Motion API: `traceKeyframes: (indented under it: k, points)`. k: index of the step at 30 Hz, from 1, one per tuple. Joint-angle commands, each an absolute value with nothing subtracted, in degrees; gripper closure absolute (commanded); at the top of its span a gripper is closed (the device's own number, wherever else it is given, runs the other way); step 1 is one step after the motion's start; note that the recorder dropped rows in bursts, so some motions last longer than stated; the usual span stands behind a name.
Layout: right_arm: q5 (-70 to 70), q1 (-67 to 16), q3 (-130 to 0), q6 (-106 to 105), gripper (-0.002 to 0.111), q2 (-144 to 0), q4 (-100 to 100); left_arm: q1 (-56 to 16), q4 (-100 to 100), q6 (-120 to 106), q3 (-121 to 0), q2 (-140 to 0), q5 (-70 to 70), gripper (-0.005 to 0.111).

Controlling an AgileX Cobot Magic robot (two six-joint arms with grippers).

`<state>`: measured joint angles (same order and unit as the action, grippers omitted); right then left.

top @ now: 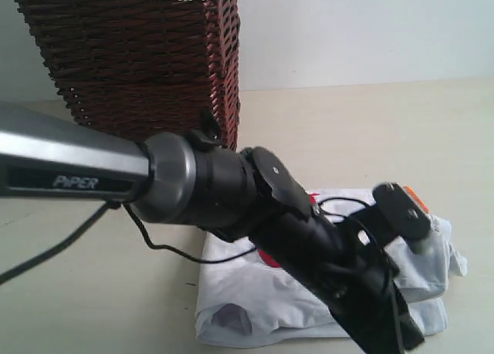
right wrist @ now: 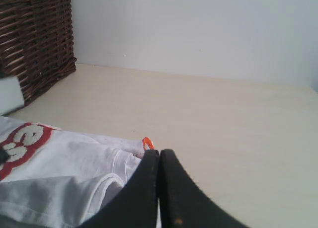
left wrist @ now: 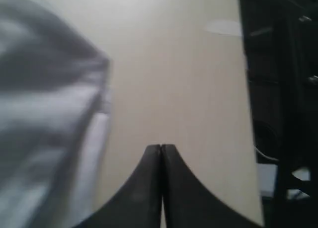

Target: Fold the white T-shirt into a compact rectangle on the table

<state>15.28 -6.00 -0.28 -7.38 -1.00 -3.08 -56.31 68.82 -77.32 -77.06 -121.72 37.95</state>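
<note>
The white T-shirt (top: 255,304) lies folded into a thick bundle on the table (top: 370,130), toward the front. Part of its red-outlined lettering (right wrist: 22,143) and the small orange neck tag (right wrist: 147,142) show in the right wrist view. My left arm (top: 301,230) reaches in from the left and hangs over the shirt, hiding its middle. The left gripper (left wrist: 161,146) is shut and holds nothing, with bare tabletop under its tips and the blurred shirt (left wrist: 44,118) beside it. The right gripper (right wrist: 159,151) is also shut and empty, held still well above the table.
A brown wicker basket (top: 139,61) with white lace edging stands at the back left, close behind the shirt. A black cable (top: 154,242) droops from the left arm. Dark robot hardware (left wrist: 280,114) lines one side of the left wrist view. A pale wall (right wrist: 198,29) backs the table.
</note>
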Motion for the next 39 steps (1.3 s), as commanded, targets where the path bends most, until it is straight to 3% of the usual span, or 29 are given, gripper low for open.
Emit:
traceKeyframes:
  k: [1,8,17,28,34,39]
  points:
    - [14.93,-5.97,0.00,-7.33,0.108,-0.80,-2.96,-58.58,69.88,-77.35,-77.54,-121.54,37.47,0.107]
    - [14.93,-5.97,0.00,-7.33,0.108,-0.80,-2.96,-53.97,69.64,-74.83,-81.96,-116.53,20.15,0.107]
    - [14.93,-5.97,0.00,-7.33,0.108,-0.80,-2.96,-54.30,63.85,-74.60,-82.12,-123.58,24.18,0.107]
    - [14.93,-5.97,0.00,-7.33,0.108,-0.80,-2.96,-57.89,63.57,-74.51,-82.12,-124.50,38.87,0.107]
    - [14.93,-5.97,0.00,-7.33,0.108,-0.80,-2.96,-56.81,64.95,-69.83,-82.12,-121.02,29.17,0.107]
    - [14.93,-5.97,0.00,-7.33,0.108,-0.80,-2.96,-51.46,59.83,-60.16,-81.93,-112.36,22.96,0.107]
